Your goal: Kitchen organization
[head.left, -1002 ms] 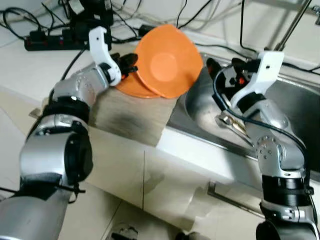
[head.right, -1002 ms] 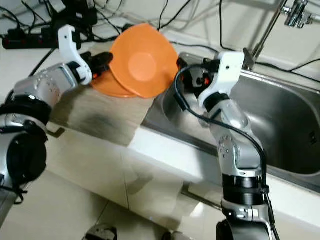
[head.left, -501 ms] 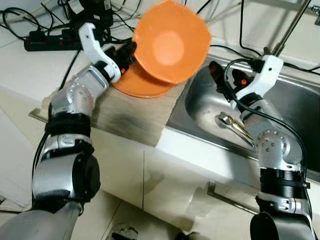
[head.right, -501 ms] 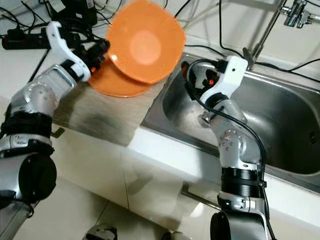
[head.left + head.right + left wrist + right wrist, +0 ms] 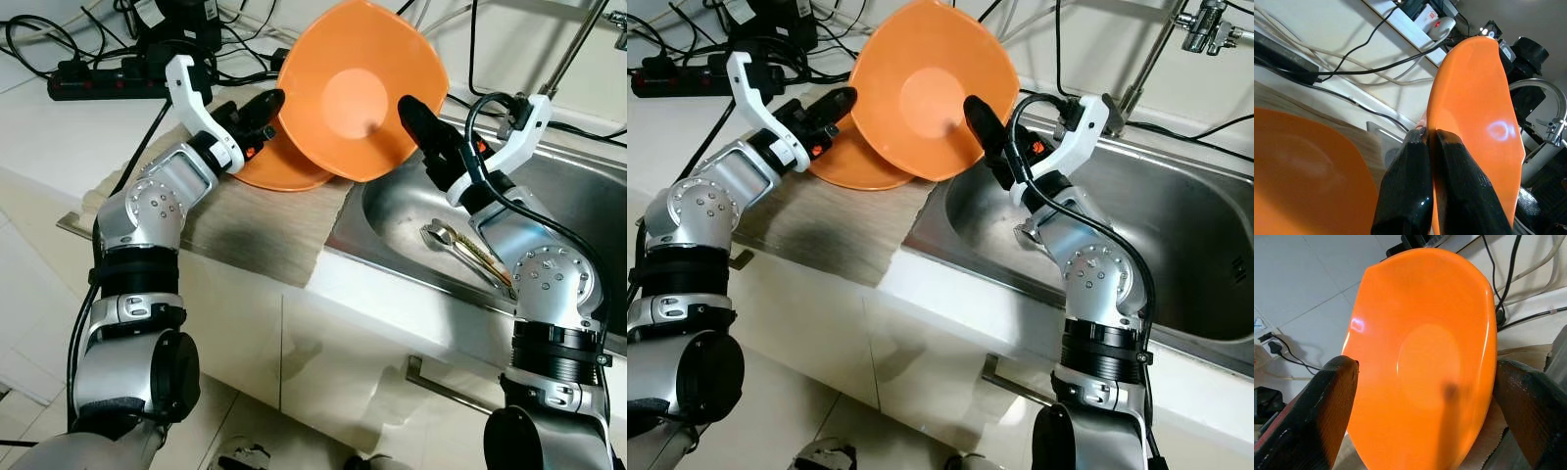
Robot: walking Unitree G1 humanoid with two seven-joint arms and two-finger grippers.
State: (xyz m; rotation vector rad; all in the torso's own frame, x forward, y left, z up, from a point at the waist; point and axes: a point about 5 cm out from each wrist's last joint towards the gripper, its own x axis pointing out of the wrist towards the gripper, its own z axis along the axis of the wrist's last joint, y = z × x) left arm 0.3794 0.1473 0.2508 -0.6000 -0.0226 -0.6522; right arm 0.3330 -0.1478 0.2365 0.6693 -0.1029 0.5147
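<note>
My left gripper [image 5: 270, 106] is shut on the rim of an orange bowl [image 5: 358, 93] and holds it in the air, tilted on edge, above where the mat meets the sink. In the left wrist view the two black fingers [image 5: 1410, 176] pinch that rim [image 5: 1469, 127]. My right gripper [image 5: 423, 127] is open at the bowl's right side, over the sink. In the right wrist view its fingers [image 5: 1332, 406] stand wide apart with the bowl's hollow [image 5: 1425, 362] between them. A second orange dish [image 5: 279, 171] lies flat on the mat, under the lifted bowl.
A beige mat [image 5: 255, 220] covers the counter left of the steel sink [image 5: 392, 225], where cutlery [image 5: 460, 250] lies. A faucet [image 5: 578, 44] rises at the back right. A power strip [image 5: 98, 83] and cables run along the back wall. A cabinet handle [image 5: 451, 387] sits below.
My left gripper has carried the bowl up and to the right, toward the sink. My right gripper has turned almost in place and now points to the bowl's right side.
</note>
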